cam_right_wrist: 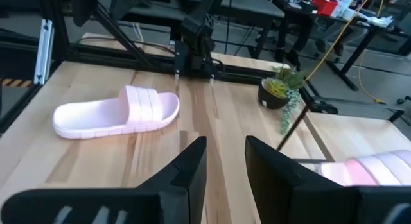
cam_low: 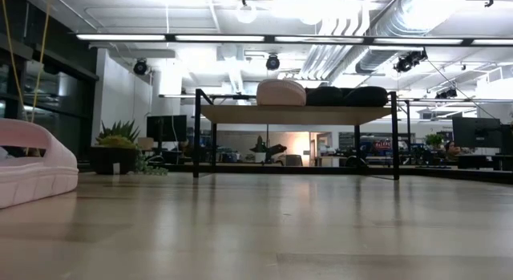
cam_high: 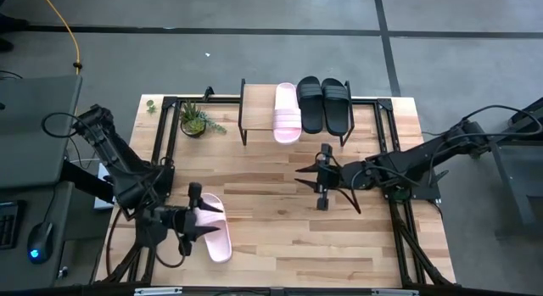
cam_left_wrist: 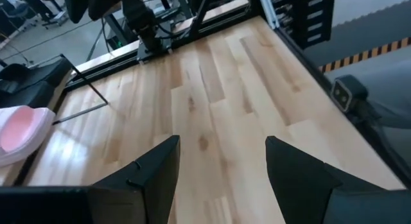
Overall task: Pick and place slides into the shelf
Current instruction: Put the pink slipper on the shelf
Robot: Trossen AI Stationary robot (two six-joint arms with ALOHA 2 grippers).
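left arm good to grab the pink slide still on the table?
Probably yes. The left gripper hangs partly open well above the pale pink open-toe slide sandal lying flat on the wooden tabletop. Nothing lies between them, and the right gripper sits well clear near mid-table.

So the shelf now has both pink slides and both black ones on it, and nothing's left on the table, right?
Not quite. The shelf holds only one pink slide beside the two black slides. The high view shows the second pink slide on the table, by the left gripper.
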